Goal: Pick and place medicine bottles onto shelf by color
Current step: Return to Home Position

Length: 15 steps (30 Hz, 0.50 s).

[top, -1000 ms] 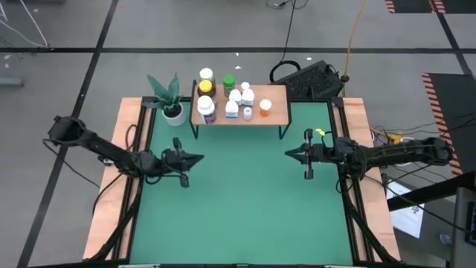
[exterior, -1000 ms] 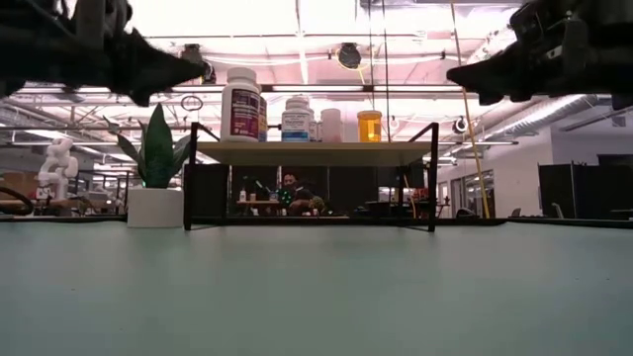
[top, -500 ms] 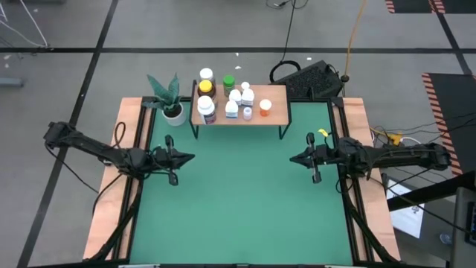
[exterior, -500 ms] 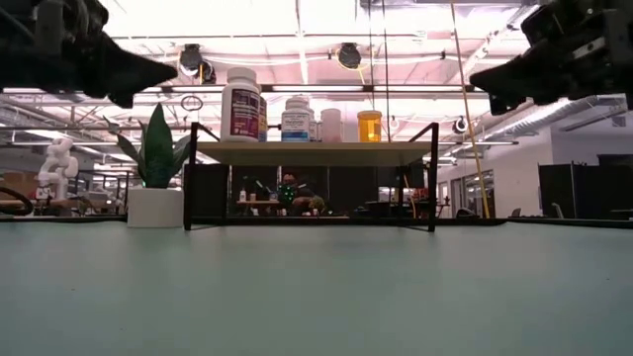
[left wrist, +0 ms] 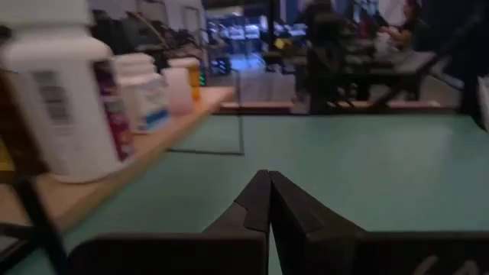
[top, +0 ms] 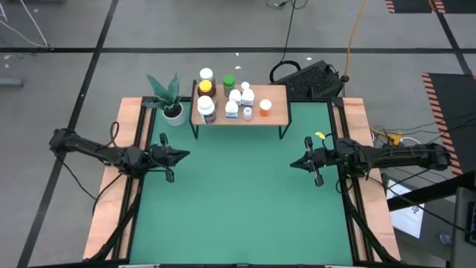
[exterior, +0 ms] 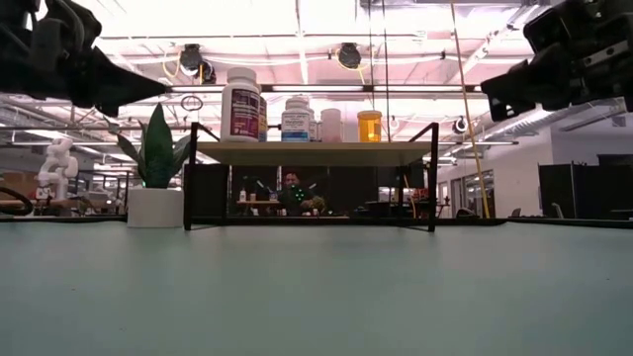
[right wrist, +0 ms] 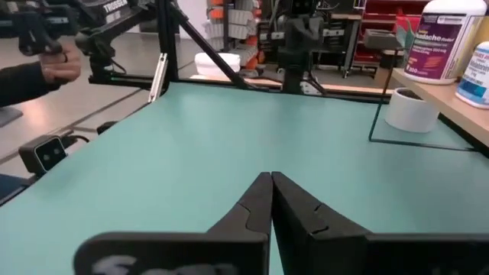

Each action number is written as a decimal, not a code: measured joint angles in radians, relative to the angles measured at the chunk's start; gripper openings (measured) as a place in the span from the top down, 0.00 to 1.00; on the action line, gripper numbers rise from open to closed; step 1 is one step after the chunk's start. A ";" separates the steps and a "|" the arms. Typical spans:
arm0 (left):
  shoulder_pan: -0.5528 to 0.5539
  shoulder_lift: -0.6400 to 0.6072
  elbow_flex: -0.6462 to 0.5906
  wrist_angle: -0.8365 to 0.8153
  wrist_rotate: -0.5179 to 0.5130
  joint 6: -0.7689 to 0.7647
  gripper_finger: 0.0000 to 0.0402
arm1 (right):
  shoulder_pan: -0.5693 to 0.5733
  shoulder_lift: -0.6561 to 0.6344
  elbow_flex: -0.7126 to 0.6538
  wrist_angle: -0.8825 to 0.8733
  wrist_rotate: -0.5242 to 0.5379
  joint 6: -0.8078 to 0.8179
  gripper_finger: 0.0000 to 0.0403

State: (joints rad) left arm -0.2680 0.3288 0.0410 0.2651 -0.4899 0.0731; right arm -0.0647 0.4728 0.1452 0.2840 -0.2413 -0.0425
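All the medicine bottles (top: 227, 97) in view stand on the shelf (top: 278, 98) at the far edge of the green tabletop (top: 238, 197), crowded toward the shelf's left end. You see the left arm (top: 111, 153) over the tabletop's left side, jaws together and empty. The right arm (top: 387, 156) mirrors it on the right, jaws likewise together. Both are well apart from the shelf.

Bright ceiling lights (exterior: 227, 15) glare overhead; the green table (top: 238, 193) is evenly lit, shadows faint.
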 joint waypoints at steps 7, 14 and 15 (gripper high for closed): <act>0.000 -0.051 0.000 -0.032 -0.028 0.046 0.98 | 0.000 -0.034 0.000 -0.002 0.002 -0.003 1.00; 0.017 -0.075 0.012 -0.048 -0.034 0.087 0.99 | 0.000 -0.123 0.001 0.051 0.163 -0.016 1.00; 0.019 -0.082 0.022 -0.063 -0.035 0.084 0.98 | -0.001 -0.151 0.001 0.030 0.187 -0.029 1.00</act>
State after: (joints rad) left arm -0.2486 0.2468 0.0634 0.2023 -0.5245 0.1572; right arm -0.0654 0.3221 0.1463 0.3138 -0.0539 -0.0713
